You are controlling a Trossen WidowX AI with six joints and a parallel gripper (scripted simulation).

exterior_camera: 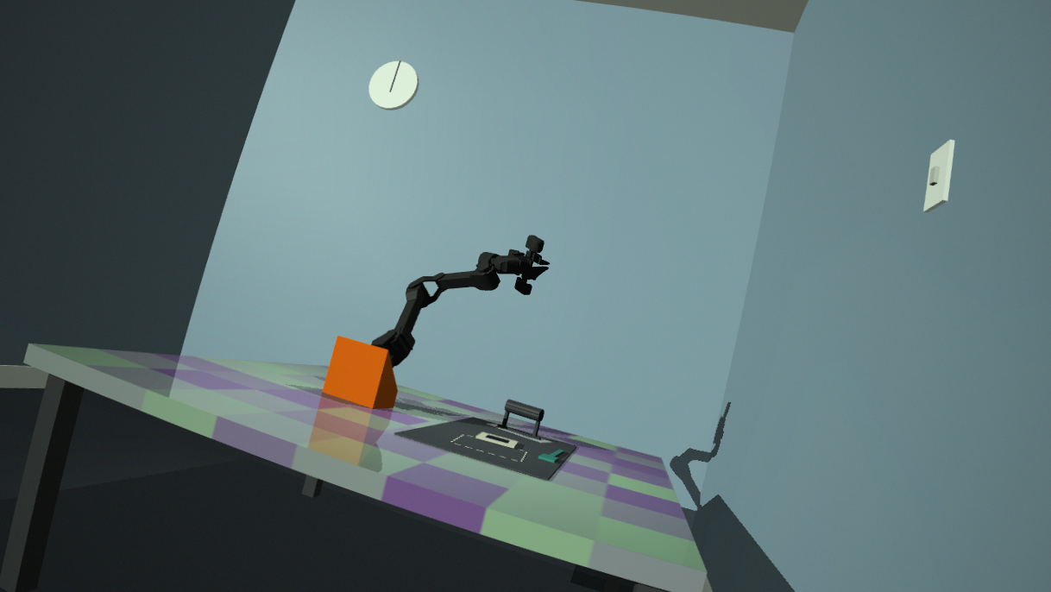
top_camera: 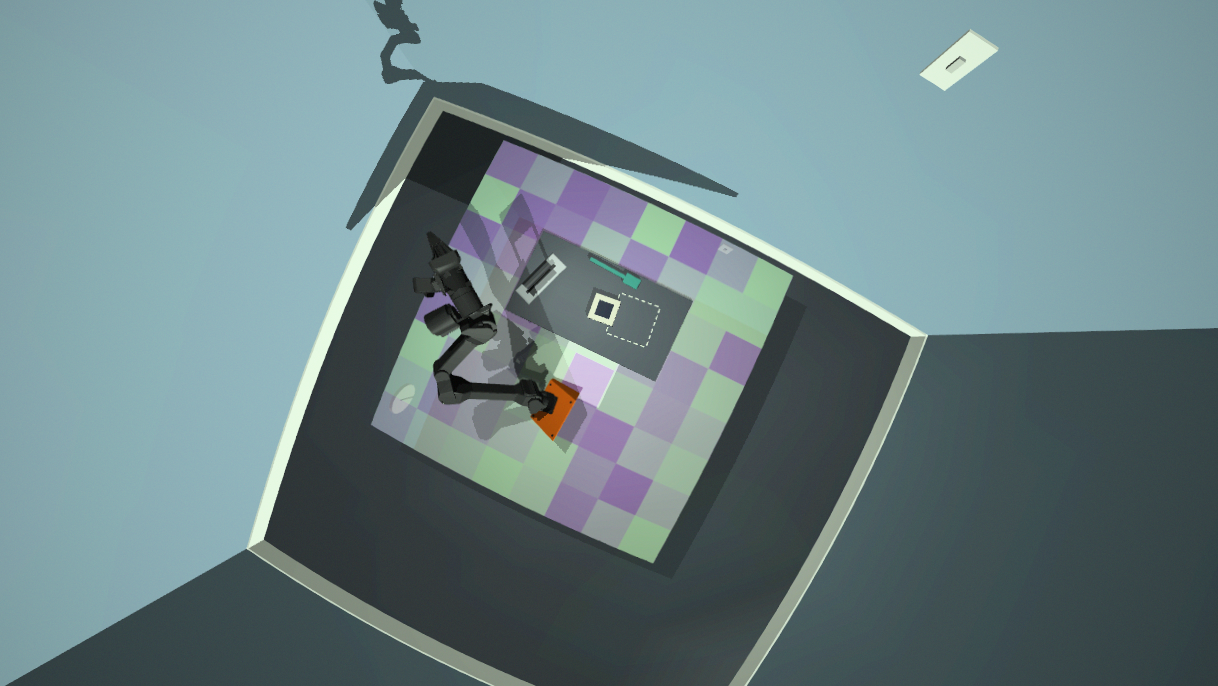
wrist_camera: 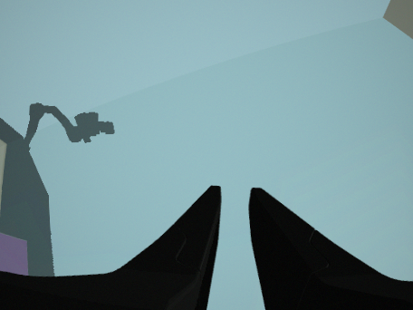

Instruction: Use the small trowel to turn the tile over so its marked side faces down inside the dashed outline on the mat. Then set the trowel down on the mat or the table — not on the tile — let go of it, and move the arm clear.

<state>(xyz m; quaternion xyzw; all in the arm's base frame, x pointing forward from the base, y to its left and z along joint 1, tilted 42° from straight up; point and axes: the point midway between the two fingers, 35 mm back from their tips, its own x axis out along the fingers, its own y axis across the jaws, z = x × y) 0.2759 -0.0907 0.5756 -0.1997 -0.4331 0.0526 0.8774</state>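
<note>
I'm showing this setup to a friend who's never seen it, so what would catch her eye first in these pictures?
Probably the bright orange base block on the checkered purple and green table, with the black arm rising from it, its gripper high in the air, nearly shut on nothing. Next, the dark mat, carrying the cream tile beside the dashed outline and the small teal trowel lying near the mat's edge.

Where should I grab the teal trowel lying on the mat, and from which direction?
Take the trowel by its long thin handle, the end away from the wider blade. It lies flat on the dark mat with nothing above it, so come straight down, fingers straddling the handle's width. The claw is shut, empty, high above.
</note>
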